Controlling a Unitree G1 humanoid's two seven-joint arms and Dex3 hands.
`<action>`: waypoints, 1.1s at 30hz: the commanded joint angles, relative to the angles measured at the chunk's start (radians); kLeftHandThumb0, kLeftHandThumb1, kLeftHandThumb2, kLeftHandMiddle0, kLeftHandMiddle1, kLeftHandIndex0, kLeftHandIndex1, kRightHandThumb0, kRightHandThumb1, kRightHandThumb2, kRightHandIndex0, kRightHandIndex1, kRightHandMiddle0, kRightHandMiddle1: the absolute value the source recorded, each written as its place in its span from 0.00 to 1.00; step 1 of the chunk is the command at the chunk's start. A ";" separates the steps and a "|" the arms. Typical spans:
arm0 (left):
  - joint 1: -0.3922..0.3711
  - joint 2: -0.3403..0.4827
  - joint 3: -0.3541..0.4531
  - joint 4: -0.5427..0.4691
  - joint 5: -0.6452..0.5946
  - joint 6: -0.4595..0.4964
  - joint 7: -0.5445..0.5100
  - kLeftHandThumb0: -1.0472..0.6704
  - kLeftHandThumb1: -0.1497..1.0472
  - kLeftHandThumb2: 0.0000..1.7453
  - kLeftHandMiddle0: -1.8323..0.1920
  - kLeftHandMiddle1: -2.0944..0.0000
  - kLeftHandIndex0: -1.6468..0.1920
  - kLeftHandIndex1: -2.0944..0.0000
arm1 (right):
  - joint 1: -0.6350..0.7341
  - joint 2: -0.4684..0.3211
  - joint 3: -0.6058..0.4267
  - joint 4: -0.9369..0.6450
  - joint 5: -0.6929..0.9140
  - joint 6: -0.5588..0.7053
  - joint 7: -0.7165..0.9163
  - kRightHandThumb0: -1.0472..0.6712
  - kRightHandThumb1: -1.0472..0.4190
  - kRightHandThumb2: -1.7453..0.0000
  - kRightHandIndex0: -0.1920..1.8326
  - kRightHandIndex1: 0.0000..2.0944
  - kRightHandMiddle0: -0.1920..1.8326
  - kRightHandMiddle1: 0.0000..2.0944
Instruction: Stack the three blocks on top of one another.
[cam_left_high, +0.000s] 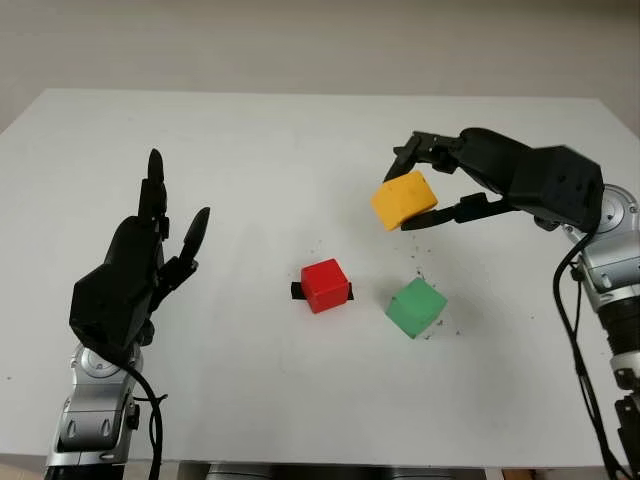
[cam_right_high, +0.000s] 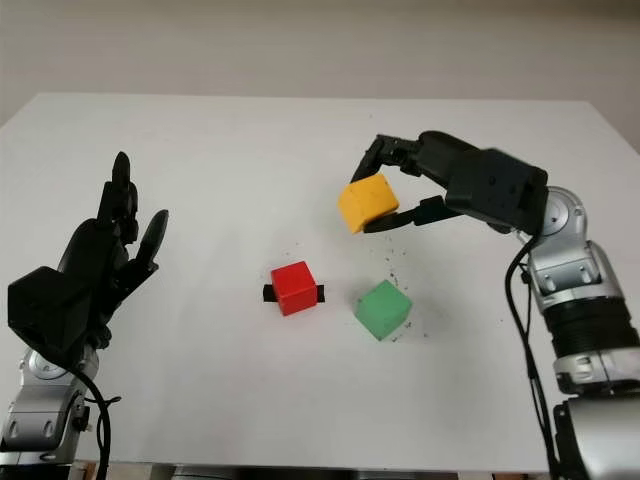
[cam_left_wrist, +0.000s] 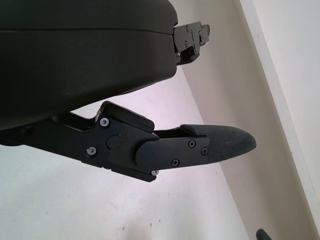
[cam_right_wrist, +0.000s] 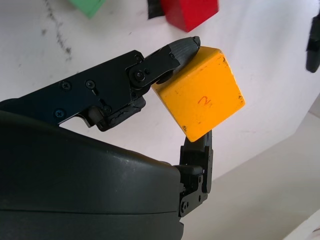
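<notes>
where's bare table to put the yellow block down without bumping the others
Bare table lies behind the red block, and between it and the open left robot hand. It is crowded around the red and green block, below the right robot hand holding the yellow block.

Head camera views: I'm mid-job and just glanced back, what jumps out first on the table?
The yellow block stands out, tilted and pinched above the table in the right hand, toward the far right. Below it on the white table sit the red block, on a small black mark near the centre, and the green block just to its right, apart from it. The left hand is open, raised at the near left.
</notes>
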 joint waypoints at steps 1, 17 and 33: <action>0.010 -0.003 -0.006 -0.016 0.006 -0.014 0.007 0.20 1.00 0.28 1.00 0.99 1.00 1.00 | 0.027 0.011 -0.008 -0.092 0.016 0.066 0.010 0.35 0.05 0.97 0.21 0.03 0.20 0.83; 0.020 -0.012 -0.027 -0.049 0.035 -0.011 0.015 0.21 1.00 0.27 1.00 0.99 1.00 1.00 | -0.014 0.002 0.115 -0.328 -0.067 0.426 0.126 0.35 0.08 0.97 0.23 0.04 0.24 0.80; 0.021 -0.013 -0.032 -0.062 0.052 -0.004 0.023 0.20 1.00 0.27 1.00 0.99 1.00 1.00 | -0.053 0.068 0.141 -0.213 -0.113 0.341 0.095 0.32 0.08 0.97 0.23 0.03 0.23 0.81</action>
